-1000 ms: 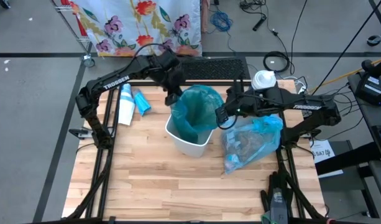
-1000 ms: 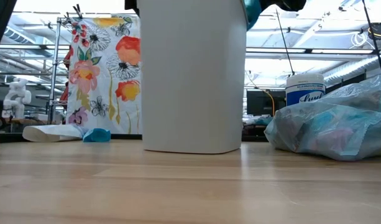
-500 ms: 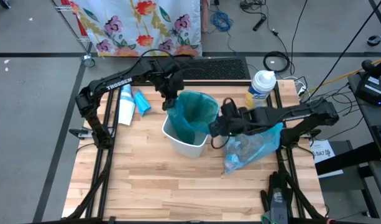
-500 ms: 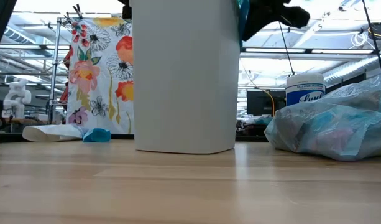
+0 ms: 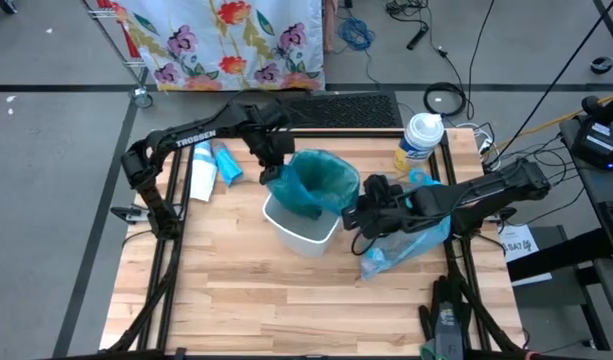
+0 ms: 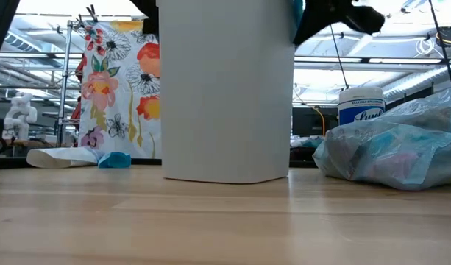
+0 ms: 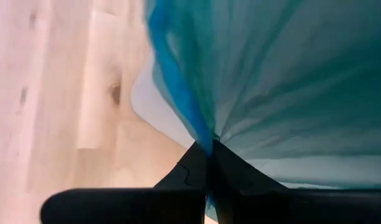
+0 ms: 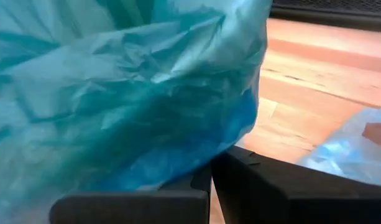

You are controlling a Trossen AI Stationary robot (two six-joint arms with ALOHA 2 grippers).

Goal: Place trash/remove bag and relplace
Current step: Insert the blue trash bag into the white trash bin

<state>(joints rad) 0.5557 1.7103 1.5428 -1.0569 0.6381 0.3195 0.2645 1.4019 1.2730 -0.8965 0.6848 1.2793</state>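
One white plastic waste bin (image 5: 304,226) stands near the middle of the light wooden table (image 5: 236,300), and one dark teal-green plastic bag (image 5: 319,183) sits in its mouth, bunched and draped over the rim. Two dark arms work at it, one from each side. The left gripper (image 5: 274,174) is at the bin's far-left rim, its two fingers clenched on a gathered fold of the teal-green bag, which the left wrist view shows fanning out from between the fingertips (image 7: 206,163). The right gripper (image 5: 358,213) is at the bin's right rim, its fingers likewise pinched together on the bag's edge (image 8: 178,155), with the plastic billowing just above them. To the right of the bin, beneath the right arm, lies one full pale-blue translucent plastic bag (image 5: 406,240) on the table, crumpled scraps showing dimly through its skin; in the low view it rests as a slumped heap (image 6: 394,151) just beside the bin (image 6: 225,88). Behind it, at the table's far right, stands one white cylindrical wipes tub with a blue label (image 5: 418,140). At the far left of the table lie two things side by side: one white tube-like roll (image 5: 200,168) and one small blue packet (image 5: 227,163). Beyond the table hangs one flowered cloth (image 5: 226,40).
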